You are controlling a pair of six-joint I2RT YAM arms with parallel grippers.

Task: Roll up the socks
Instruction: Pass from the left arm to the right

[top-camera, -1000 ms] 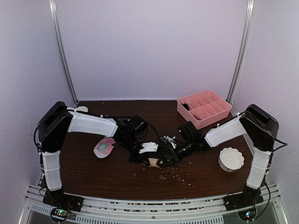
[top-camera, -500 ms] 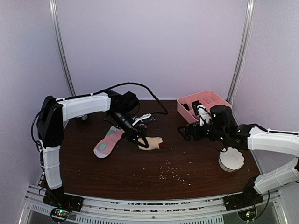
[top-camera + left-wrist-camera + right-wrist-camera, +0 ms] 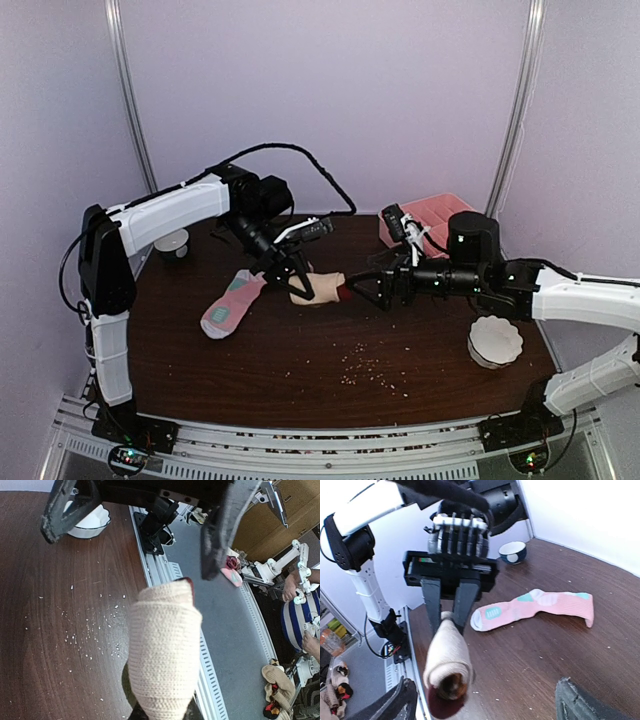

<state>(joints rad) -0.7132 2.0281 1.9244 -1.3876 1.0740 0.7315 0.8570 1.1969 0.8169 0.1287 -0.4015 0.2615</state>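
Note:
The beige sock is a tight roll with a maroon end, held up off the table. My left gripper is shut on its narrow end; in the left wrist view the beige sock hides those fingers. My right gripper stands wide open right in front of the maroon end, not touching it. In the right wrist view the beige sock points into the gap of the right gripper. The pink sock with mint patches lies flat to the left, also the pink sock.
A pink divided tray stands at the back right, partly behind the right arm. A white bowl sits front right, a small dark bowl back left. Crumbs are scattered over the front middle.
The left gripper has lifted the rolled beige sock off the table and turned it rightward. The right arm has swung left up to the roll's end with its jaws opened wide.

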